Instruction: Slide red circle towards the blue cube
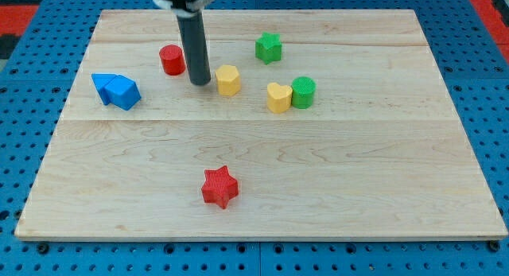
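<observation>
The red circle is a short red cylinder in the upper left part of the wooden board. The blue cube lies below and to the left of it, touching a second blue block on its left. My tip is at the end of the dark rod, just right of and slightly below the red circle. It stands between the red circle and a yellow hexagon block. A small gap shows between the rod and the red circle.
A green star sits at the upper middle. A yellow heart touches a green cylinder to the right of centre. A red star lies low in the middle. Blue pegboard surrounds the board.
</observation>
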{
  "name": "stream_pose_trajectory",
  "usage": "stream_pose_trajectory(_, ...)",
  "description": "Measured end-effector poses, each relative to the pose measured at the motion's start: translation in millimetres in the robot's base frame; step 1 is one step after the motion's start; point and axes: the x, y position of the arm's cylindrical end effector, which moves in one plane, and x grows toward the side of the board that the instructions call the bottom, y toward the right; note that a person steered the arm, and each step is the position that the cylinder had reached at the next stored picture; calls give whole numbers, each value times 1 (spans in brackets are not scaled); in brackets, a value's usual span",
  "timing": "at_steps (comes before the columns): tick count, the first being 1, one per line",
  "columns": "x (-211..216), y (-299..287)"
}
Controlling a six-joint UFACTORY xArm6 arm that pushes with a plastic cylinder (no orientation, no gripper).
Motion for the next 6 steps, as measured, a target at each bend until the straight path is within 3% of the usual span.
stream_pose_trajectory(1, -43, 0)
stream_pose_trajectory(4, -50, -110)
stream_pose_trajectory(6, 6, -50)
